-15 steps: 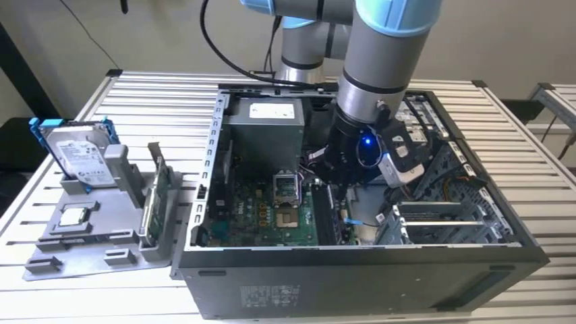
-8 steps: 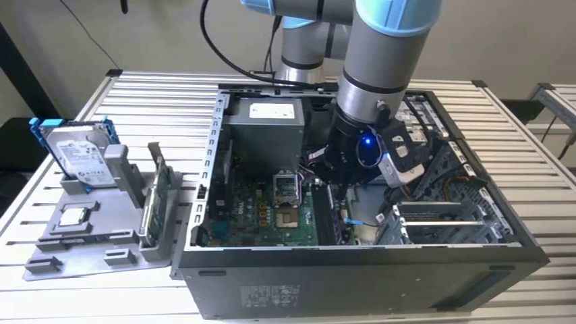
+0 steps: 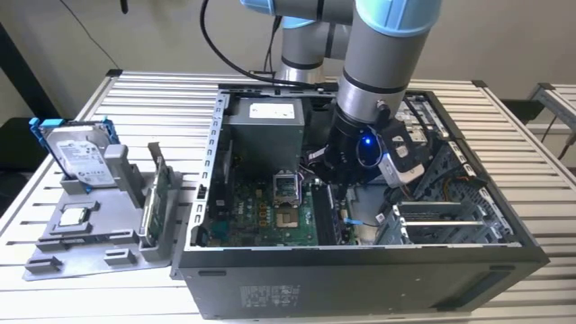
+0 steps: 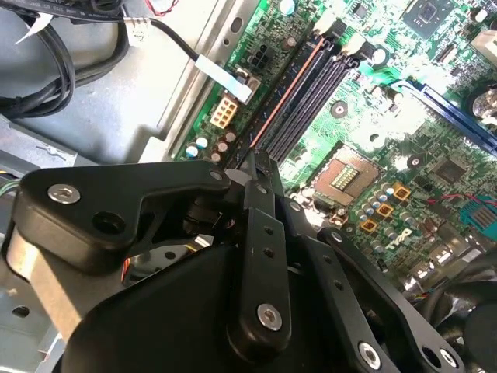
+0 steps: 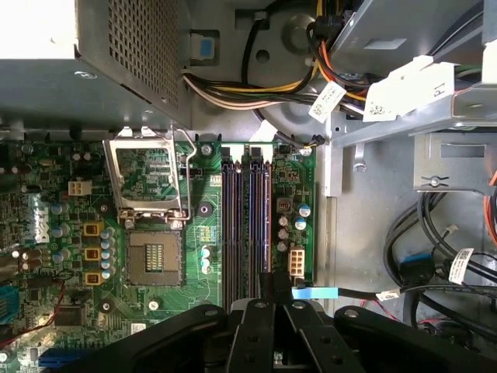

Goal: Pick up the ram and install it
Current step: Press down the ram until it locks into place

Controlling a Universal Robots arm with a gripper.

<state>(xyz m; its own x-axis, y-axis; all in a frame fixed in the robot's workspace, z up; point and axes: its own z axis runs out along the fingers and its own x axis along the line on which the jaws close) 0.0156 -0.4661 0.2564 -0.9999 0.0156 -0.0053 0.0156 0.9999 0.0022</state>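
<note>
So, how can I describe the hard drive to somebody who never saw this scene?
A grey holder lies on the slatted table, at the exterior view's left of the open computer case. The hard drive leans at the holder's far end: a silver box in a blue frame, unlike the thin green circuit board nearby.

Gripper (image 5: pixel 268 299) over memory slots (image 5: pixel 247 225) on green motherboard (image 5: pixel 116 256); open CPU socket (image 5: pixel 154 252) beside slots.
</note>
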